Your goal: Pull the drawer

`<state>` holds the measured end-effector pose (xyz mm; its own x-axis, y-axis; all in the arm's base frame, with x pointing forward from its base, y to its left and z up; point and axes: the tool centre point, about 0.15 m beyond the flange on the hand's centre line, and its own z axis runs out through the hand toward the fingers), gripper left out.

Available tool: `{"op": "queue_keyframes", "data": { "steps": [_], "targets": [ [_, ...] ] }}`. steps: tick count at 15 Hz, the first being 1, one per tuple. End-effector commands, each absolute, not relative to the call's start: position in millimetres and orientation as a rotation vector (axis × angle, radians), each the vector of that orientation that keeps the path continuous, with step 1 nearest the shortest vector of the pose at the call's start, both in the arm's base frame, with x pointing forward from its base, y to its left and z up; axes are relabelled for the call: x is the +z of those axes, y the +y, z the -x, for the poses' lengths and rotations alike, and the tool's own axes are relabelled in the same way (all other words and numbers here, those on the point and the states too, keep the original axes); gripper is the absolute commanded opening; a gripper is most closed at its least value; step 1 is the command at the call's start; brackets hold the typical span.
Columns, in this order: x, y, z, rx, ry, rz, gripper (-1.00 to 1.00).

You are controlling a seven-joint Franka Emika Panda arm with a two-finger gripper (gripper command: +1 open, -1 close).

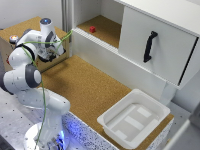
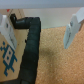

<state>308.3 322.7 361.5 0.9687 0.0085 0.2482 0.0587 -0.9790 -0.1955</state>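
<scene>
End effector (image 2: 41,29) hangs open over the cork surface (image 1: 85,87), apart from the drawer (image 1: 120,67).

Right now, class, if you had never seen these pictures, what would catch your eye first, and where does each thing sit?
First the white robot arm, bent at the exterior view's left with a green cable along it, its gripper above the cork surface. Next the black vertical handle on the big white panel at upper right. Then the empty white tub at the counter's near corner, and the small red block on the shelf.
</scene>
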Motion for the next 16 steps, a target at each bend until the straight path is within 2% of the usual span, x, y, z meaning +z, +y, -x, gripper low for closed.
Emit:
{"op": "queue_keyframes", "data": {
  "steps": [1, 11, 12, 16],
  "targets": [
    [328.1, 333.6, -344.0, -0.217, -0.011, 2.836, 1.0],
    [309.6, 341.5, -361.5, -0.14, -0.067, 2.782, 1.0],
    [309.7, 343.4, -362.0, -0.129, -0.084, 2.771, -1.0],
    [308.1, 351.0, -360.6, -0.081, -0.147, 2.754, -1.0]
  ]
}}
